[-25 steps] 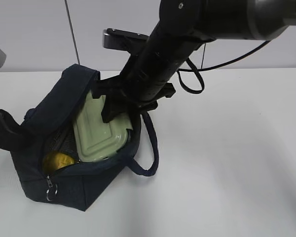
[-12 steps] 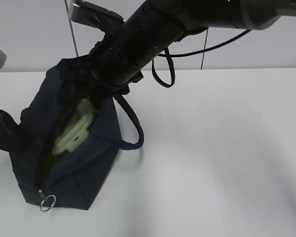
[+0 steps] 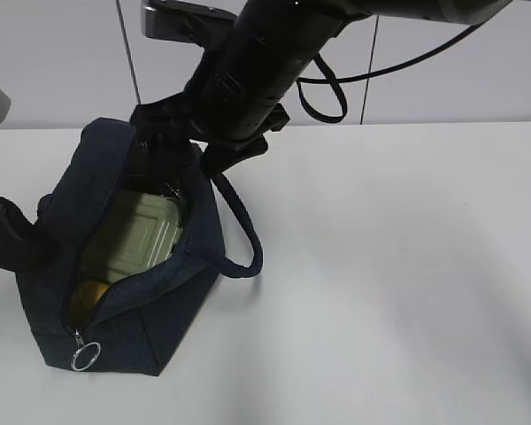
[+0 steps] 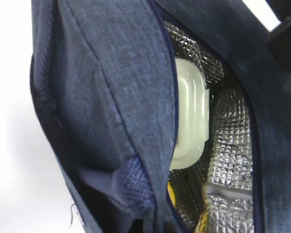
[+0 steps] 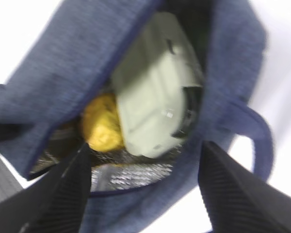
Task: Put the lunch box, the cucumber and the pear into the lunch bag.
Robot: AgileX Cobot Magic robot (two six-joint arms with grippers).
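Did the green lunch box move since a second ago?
Yes. The lunch box has sunk deeper into the lunch bag; earlier it stuck up over the bag's front edge, now it lies below that rim.

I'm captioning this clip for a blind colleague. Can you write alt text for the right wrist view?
Looking down into the open navy lunch bag: the pale green lunch box lies inside on silver lining, with the yellow pear beside it. The right gripper hangs above, jaws open and empty.

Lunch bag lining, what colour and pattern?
Silver, quilted in a small grid; the lunch bag lining shows best in the left wrist view.
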